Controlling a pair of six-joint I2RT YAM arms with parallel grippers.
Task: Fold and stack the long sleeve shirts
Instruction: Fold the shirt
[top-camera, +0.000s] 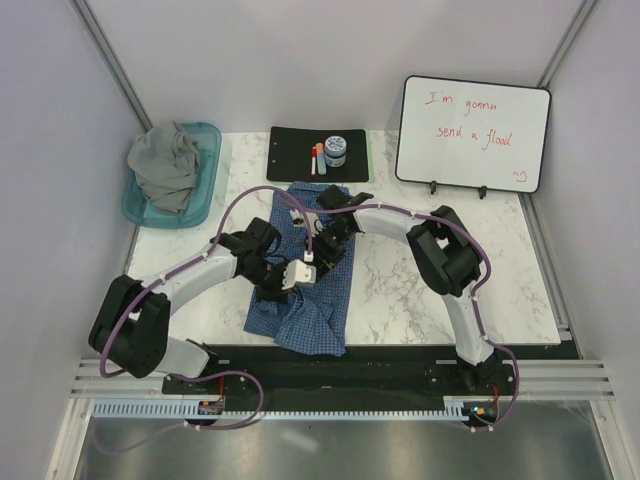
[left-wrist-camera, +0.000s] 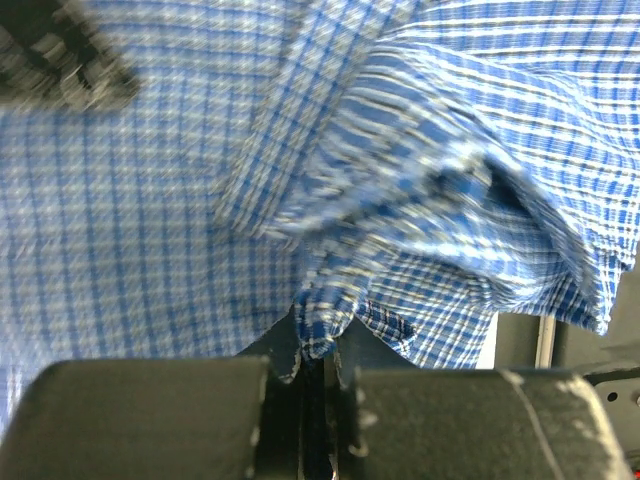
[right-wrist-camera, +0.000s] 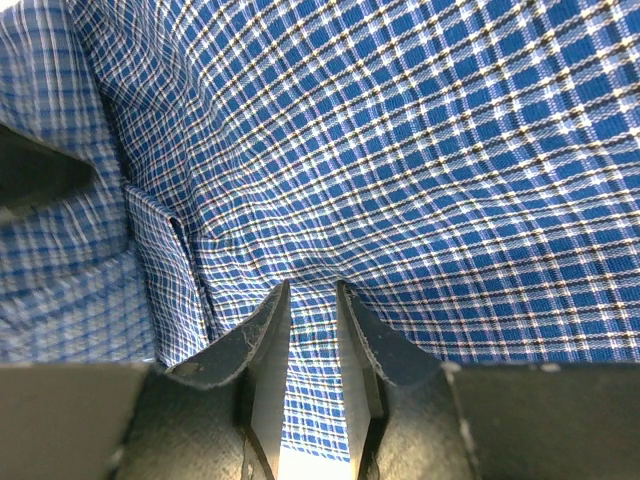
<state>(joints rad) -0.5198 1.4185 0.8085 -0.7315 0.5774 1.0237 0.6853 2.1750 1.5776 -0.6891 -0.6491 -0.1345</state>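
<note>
Marble table (top-camera: 420, 290) bears the blue-checked shirt (top-camera: 300, 305), on which the left claw (left-wrist-camera: 305, 368) is clamped tight around a bunched fold and the right claw (right-wrist-camera: 312, 292), narrowed to a slit, pinches cloth, the grey shirt (top-camera: 165, 165) heaped in a tub (top-camera: 208, 170) beyond the left one.

Far right, whiteboard (top-camera: 474, 133): red handwriting reads "I'm gonna send a flood", small smiley face at its lower right. Jar (top-camera: 336, 150) label illegible.

Woven checked cloth shirt (top-camera: 300, 320), soft grey shirt (top-camera: 165, 165), translucent plastic tub (top-camera: 207, 170)
</note>
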